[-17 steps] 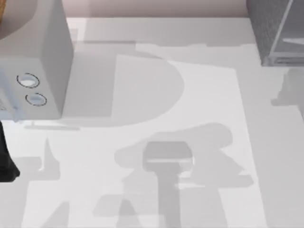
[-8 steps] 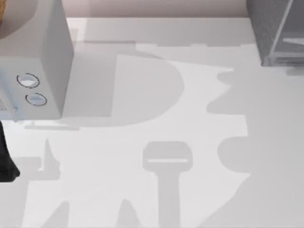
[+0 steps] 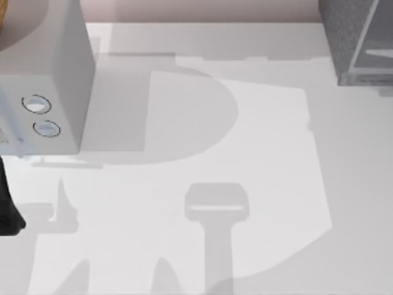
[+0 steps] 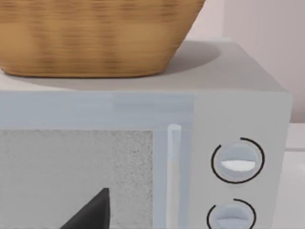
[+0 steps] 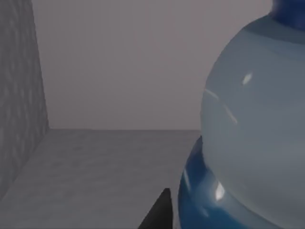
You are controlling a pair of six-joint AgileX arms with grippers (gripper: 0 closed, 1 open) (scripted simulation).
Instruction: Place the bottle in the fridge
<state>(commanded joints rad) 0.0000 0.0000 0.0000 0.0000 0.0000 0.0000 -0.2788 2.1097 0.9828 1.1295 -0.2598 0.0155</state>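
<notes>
The bottle looms very close in the right wrist view: clear body, blue label band low down, blue cap at the picture's upper corner. My right gripper is shut on the bottle; one dark fingertip lies against its label and the other is hidden behind it. Around them are the fridge's speckled grey side wall, its floor and its plain back wall. From above, the fridge stands at the table's far right corner. My left arm stays parked at the table's left edge.
A light grey box with two round dials stands at the far left, seen close in the left wrist view, with a wicker basket on top. Arm shadows lie on the white tabletop.
The broad shadow of my right arm has swept off the middle of the table toward the right and near side. The left arm, the dial box and the fridge have not moved.
</notes>
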